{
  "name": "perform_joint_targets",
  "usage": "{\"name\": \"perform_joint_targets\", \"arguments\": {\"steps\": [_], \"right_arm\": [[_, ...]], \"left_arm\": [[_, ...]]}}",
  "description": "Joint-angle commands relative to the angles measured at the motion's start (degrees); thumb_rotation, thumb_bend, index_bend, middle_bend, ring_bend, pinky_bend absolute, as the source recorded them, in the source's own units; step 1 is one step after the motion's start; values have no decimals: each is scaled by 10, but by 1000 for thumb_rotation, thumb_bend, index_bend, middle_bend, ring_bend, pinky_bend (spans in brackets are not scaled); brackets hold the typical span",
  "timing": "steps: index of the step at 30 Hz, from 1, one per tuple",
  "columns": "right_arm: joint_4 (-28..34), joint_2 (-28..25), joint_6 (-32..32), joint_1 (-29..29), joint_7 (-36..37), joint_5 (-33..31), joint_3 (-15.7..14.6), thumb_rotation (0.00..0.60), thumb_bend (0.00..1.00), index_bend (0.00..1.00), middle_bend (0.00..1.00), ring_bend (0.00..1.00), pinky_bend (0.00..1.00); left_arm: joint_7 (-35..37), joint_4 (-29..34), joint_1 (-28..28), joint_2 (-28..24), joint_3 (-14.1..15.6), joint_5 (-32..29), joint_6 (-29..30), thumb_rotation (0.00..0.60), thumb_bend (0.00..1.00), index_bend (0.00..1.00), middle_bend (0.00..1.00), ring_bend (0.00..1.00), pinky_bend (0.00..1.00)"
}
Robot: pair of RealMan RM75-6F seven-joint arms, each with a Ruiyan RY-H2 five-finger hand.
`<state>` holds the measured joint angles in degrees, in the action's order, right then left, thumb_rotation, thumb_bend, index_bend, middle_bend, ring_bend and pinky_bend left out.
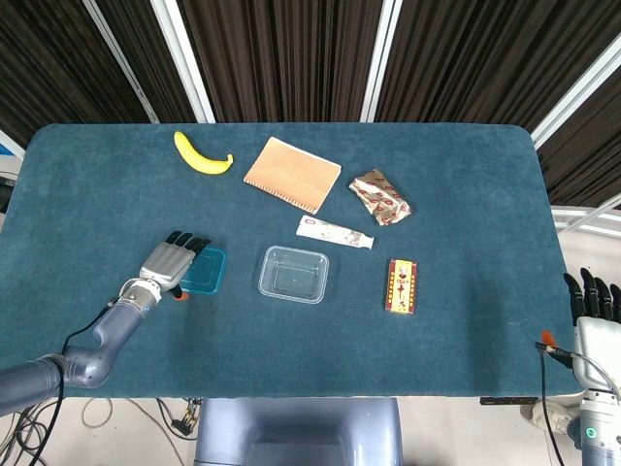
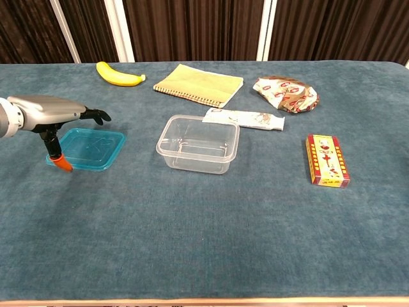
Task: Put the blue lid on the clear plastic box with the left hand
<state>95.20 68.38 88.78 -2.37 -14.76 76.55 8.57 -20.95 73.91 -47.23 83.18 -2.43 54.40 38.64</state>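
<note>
The left hand (image 2: pixel 54 115) hovers palm-down over the near-left part of the blue lid (image 2: pixel 89 148), fingers stretched flat and holding nothing; in the head view it covers the lid's left half, and whether the orange-tipped thumb touches the rim is hard to tell. The lid lies flat on the bench (image 1: pixel 466 320), left of the clear plastic box (image 1: pixel 293 274) and apart from it. The right hand (image 1: pixel 594 309) shows only at the head view's lower right edge — dark fingertips pointing up, empty, the palm, thumb and wrist in view too.
</note>
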Motion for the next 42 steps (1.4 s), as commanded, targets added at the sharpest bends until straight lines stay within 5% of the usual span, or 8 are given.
{"name": "perform_joint_targets", "arguments": {"steps": [1, 42], "right_arm": [[0, 0, 0, 0, 1, -1, 0, 600, 296, 92, 29, 0, 0], [3, 2, 0, 1, -8, -9, 2, 600, 296, 100, 29, 0, 0]], "left_arm": [[2, -1, -1, 1, 1, 1, -2, 600, 49, 47, 87, 0, 0], [3, -37, -15, 19, 9, -5, -15, 600, 61, 48, 88, 0, 0]]}}
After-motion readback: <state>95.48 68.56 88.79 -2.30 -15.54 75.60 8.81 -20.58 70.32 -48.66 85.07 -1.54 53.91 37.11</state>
